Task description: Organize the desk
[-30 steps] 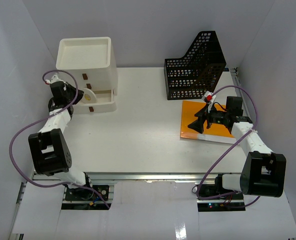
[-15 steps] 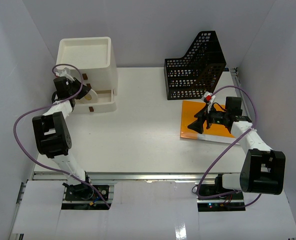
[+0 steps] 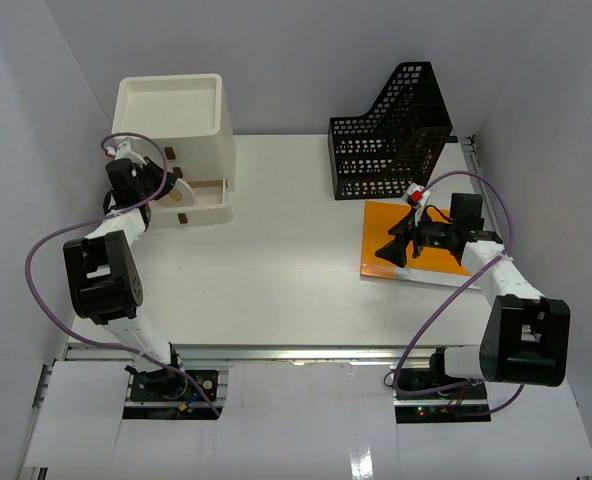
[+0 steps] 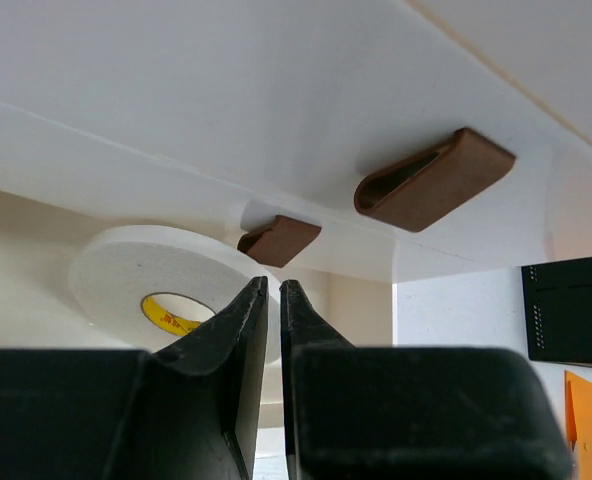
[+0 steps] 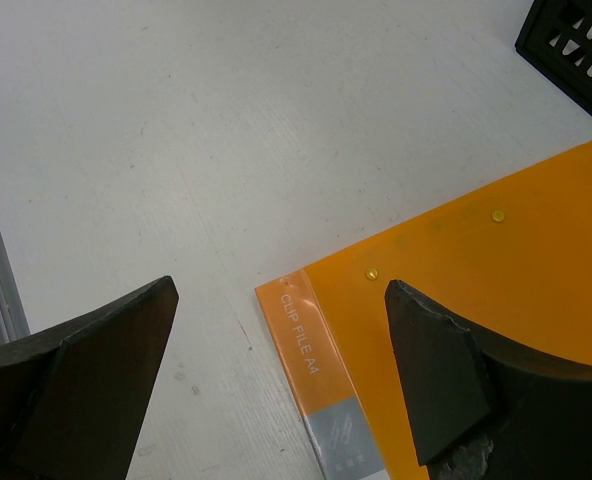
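Left wrist view: my left pincer (image 4: 274,288), pressed together, sits by the tape roll (image 4: 146,270) in the drawer (image 3: 202,211); right pincer (image 5: 278,295), spread, could skid the orange file (image 5: 476,320) off-square.

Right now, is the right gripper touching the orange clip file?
Cannot tell. The right wrist view shows the open right gripper astride a corner of the orange clip file; neither contact nor gap shows.

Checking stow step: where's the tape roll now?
Left wrist view: white tape roll in the open bottom drawer of the drawer box, far left on desk, past the left gripper.
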`<state>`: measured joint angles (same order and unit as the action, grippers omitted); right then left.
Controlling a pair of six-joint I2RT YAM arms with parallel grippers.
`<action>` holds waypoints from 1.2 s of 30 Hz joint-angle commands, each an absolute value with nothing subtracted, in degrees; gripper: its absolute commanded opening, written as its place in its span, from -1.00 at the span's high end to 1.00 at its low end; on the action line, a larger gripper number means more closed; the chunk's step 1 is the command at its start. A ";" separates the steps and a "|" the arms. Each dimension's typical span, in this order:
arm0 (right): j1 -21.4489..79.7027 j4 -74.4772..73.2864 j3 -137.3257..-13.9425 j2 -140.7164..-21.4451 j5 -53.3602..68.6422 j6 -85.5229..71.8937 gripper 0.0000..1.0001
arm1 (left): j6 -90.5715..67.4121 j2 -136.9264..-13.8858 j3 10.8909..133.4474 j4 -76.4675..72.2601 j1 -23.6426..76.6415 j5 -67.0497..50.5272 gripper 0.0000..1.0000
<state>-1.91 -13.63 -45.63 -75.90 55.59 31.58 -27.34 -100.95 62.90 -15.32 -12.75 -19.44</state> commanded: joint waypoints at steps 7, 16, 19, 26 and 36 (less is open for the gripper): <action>-2.20 -13.99 -47.81 -76.03 56.34 32.34 -0.82 | -24.65 -98.69 65.02 -16.15 -12.92 -15.39 0.53; -2.29 -14.06 -47.81 -76.13 56.24 32.43 -0.82 | -21.05 -104.37 69.77 -10.50 -12.93 -14.36 0.51; -2.29 -14.01 -47.81 -76.26 56.16 32.43 -0.82 | -20.69 -104.62 68.48 -10.54 -12.95 -14.70 0.51; -2.24 -14.06 -47.77 -76.29 56.30 32.43 -0.82 | -20.62 -105.35 65.55 -11.36 -12.92 -16.93 0.51; -2.29 -14.30 -47.90 -76.11 56.49 32.43 -0.82 | -20.09 -105.53 64.20 -10.63 -12.92 -18.19 0.48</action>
<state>-1.91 -13.65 -45.65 -76.14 55.59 31.92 -21.27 -105.96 64.62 -11.01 -12.75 -16.94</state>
